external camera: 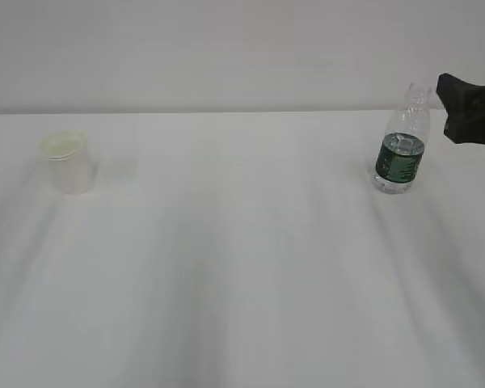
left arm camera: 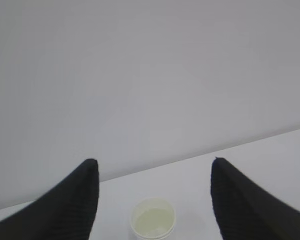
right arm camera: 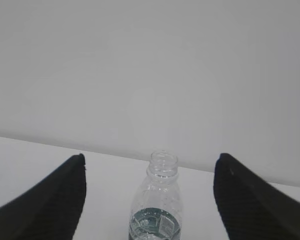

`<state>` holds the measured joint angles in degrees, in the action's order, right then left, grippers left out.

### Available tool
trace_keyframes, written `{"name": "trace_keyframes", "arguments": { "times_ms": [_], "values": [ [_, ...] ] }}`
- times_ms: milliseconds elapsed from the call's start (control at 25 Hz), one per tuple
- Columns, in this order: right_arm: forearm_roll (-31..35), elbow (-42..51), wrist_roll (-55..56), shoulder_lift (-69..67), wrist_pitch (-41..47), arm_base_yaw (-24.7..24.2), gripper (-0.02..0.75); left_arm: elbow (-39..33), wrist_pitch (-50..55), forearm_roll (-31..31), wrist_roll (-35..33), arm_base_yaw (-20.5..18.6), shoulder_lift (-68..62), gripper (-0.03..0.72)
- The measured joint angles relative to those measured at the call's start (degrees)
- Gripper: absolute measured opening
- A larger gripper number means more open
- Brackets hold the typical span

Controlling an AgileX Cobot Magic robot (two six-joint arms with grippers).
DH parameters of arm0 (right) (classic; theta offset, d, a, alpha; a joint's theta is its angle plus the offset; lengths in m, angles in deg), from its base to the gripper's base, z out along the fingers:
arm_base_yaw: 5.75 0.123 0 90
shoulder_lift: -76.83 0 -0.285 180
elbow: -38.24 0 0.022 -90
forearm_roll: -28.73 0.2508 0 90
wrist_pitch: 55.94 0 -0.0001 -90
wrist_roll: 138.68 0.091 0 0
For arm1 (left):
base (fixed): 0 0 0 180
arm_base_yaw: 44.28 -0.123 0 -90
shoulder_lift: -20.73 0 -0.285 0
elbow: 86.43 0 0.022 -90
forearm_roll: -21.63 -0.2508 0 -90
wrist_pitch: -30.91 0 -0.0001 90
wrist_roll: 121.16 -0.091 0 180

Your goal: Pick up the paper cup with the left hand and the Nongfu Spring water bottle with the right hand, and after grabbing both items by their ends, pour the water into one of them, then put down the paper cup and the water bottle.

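White everything here, table (external camera: 226, 267) and wall, so contrast is rough. The paper cup (external camera: 67, 162) stands upright, well apart from the Nongfu Spring water bottle (external camera: 402, 145), way off toward the far left of it. The bottle is upright too, cap off, dark green label band around the middle. Nothing is picked up yet.

My left tool (left arm camera: 155, 172) is spread wide and empty; the cup sits ahead of it, lined up with the gap between its fingers and apart from both. My right tool (right arm camera: 150, 167) is likewise released, the bottle's open neck centred ahead between its fingers. From the side view it hangs just beside the bottle's neck, on the side away from the cup.

What worries me: the bottle is light and uncapped, so if I come in off-centre one finger could nudge it over and spill. Squeezing thin ribbed plastic too hard could also push water out the top. The cup is flimsy; clamping hard may crush the rim, and a glancing touch could just slide it away.

Hard to tell: the water level is tough to read through the clear plastic. My left arm doesn't show in the side view at all, my right one is cut off at the edge, and both wrist views crop the bottoms of the cup and bottle.
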<state>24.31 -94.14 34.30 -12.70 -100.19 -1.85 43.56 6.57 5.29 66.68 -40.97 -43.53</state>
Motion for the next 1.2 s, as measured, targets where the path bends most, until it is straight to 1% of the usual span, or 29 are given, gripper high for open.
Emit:
{"name": "trace_keyframes", "arguments": {
  "times_ms": [280, 480, 760, 920, 1200],
  "values": [
    [-0.41, 0.04, 0.00, 8.47, 8.44, 0.00, 0.594, 0.00, 9.36, 0.57, 0.00, 0.00, 8.43, 0.503],
    [-2.38, 0.31, 0.00, 13.69, 15.09, 0.00, 0.594, -0.14, 16.65, 3.07, 0.00, 0.00, 13.71, 0.503],
    [-2.93, 0.40, 0.00, 21.89, 23.11, 0.00, 0.594, -0.19, 24.97, 5.98, 0.12, 0.00, 18.37, 0.503],
    [-2.97, 0.40, 0.00, 26.87, 29.42, 0.00, 0.594, 0.15, 30.24, 7.37, 0.12, 0.00, 20.18, 0.503],
    [-2.97, 0.53, 0.00, 35.58, 41.39, 0.00, 0.593, 3.34, 43.10, 7.75, 0.12, 0.00, 25.50, 0.503]
  ]
}}
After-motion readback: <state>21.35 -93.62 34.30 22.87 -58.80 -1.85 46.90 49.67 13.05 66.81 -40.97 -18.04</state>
